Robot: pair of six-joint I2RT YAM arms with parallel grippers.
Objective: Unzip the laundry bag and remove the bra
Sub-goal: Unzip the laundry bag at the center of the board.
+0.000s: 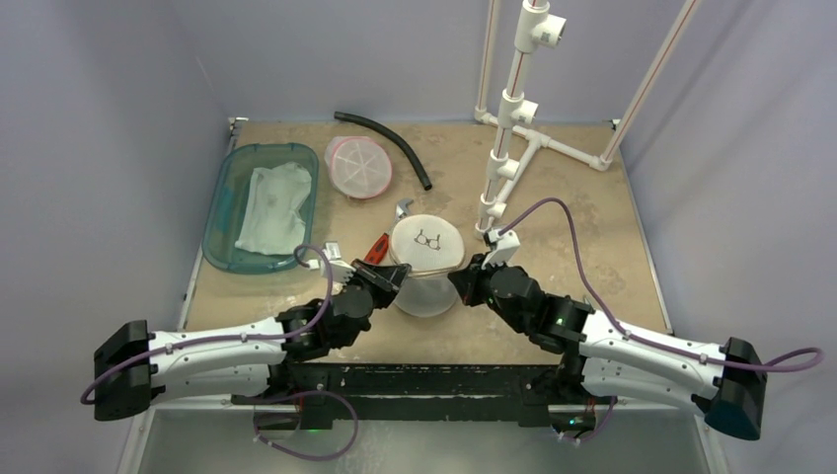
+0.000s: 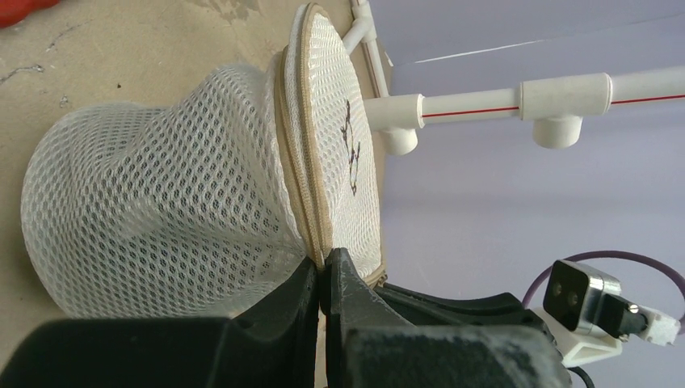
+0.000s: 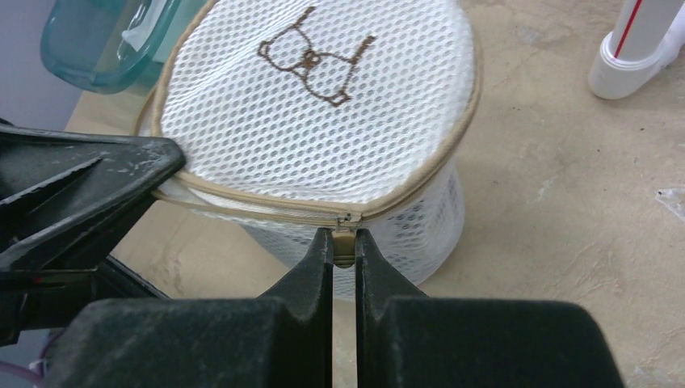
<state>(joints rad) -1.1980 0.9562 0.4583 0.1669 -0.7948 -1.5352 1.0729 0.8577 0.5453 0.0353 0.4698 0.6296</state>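
Item count, arms: two, reaching in from the near edge of the bench, one on each side of the bag.
Laundry bag: one; white mesh drum with tan zip trim and a brown bra emblem on its round lid; stands upright mid-bench between the two pincers.
Zip: one, running round the lid rim; the teeth meet along the stretch seen in the left wrist view.
Zip pull: one; hangs at the front of the rim, facing the right arm.
Left pincer: one; fingers pressed together on the tan rim seam of the bag at its left side.
Right pincer: one; fingers nearly touching, nipping the zip pull between the tips.
Bra: cannot be made out through the mesh.
Tray: one; teal, translucent, at the left edge of the bench, well apart from the bag.
White cloth: one; crumpled, lying in the tray.
Round container: one; pink-rimmed, just right of the tray's far end.
Black hose: one; curved, lying beyond the container.
Pipe frame: one; white, with red stripes, standing at the far right.
Red item: one; small, beside the left pincer, partly hidden.
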